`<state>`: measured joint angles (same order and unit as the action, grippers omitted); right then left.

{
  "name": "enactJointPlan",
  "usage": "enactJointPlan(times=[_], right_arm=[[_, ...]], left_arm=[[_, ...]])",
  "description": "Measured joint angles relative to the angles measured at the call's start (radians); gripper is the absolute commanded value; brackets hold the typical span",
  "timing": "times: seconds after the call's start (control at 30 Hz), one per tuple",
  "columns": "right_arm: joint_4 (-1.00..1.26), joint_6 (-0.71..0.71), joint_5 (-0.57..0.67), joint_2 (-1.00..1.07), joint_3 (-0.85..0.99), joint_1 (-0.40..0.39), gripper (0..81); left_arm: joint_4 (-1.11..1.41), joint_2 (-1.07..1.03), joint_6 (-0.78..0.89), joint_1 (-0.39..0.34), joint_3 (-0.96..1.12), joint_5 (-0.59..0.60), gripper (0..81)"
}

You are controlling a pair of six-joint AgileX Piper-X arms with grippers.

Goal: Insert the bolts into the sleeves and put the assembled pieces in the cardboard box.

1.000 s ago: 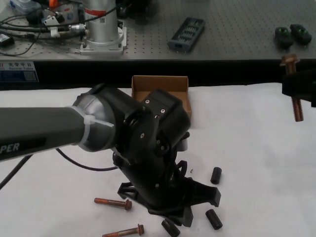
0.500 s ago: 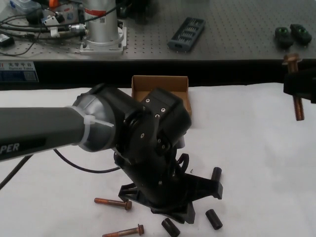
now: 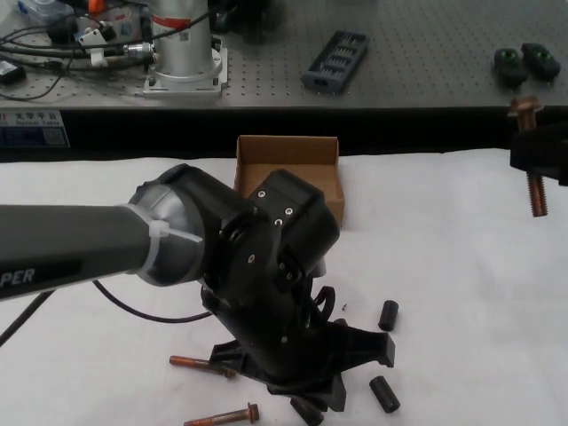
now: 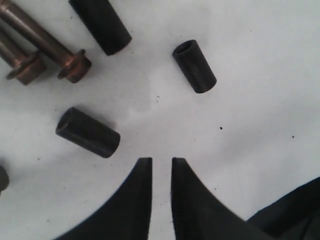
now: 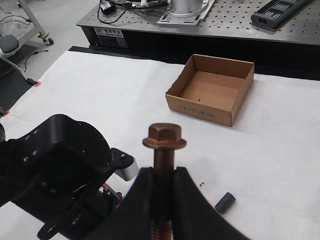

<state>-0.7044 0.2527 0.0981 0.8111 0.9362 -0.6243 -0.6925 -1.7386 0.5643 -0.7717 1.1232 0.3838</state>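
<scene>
- nearest item: four loose bolts [image 3: 222, 414] lie flat on the white cloth [image 3: 461, 266]. in the left wrist view two of them lie side by side with their flanged heads close together.
- three sleeves lie on their sides among the bolts, none touching another. the near sleeve [image 3: 306, 410] is partly covered by the left arm's wrist. a second sleeve [image 3: 384, 393] lies just beside it, toward the right. a third sleeve [image 3: 388, 315] lies a little farther back.
- left gripper [image 4: 157, 165]: positioned low over the cloth, pointing down into the loose parts. its fingers [image 4: 142, 200] stand nearly together with a narrow slit of cloth visible between them, and nothing is held. the closest sleeve [image 4: 88, 132] lies just ahead of the fingertips and off to one side, not touching them.
- left arm [image 3: 80, 244]: crosses the near half of the cloth from the left edge and bends downward at the wrist.
- right gripper [image 5: 162, 172]: raised above the cloth at the right edge of the high view [image 3: 537, 151]. its fingers are clamped on the held bolt [image 5: 164, 145]. that bolt stands upright, head up, with its shaft [image 3: 537, 195] hanging below the fingers.
- cardboard box [image 3: 288, 164]: open-topped, resting on the cloth beyond the left arm, well apart from both grippers.
- farthest item: a perforated metal bench [image 3: 426, 53] stands behind the cloth.
</scene>
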Motion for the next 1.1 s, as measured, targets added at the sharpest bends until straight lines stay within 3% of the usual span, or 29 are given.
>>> enactJointPlan(times=[0.4, 0.93, 1.1], right_arm=[[0.0, 0.0, 0.016, 0.0, 0.0, 0.0, 2.4], [0.0, -0.004, 0.016, 0.0, 0.0, 0.0, 2.4], [0.008, -0.02, 0.016, 0.0, 0.0, 0.0, 2.4]], left_arm=[[0.024, 0.0, -0.097, 0.0, 0.0, -0.134, 11.4], [0.102, 0.0, -0.111, 0.0, -0.001, -0.141, 11.4], [0.105, 0.0, -0.044, 0.0, -0.001, -0.116, 11.4]])
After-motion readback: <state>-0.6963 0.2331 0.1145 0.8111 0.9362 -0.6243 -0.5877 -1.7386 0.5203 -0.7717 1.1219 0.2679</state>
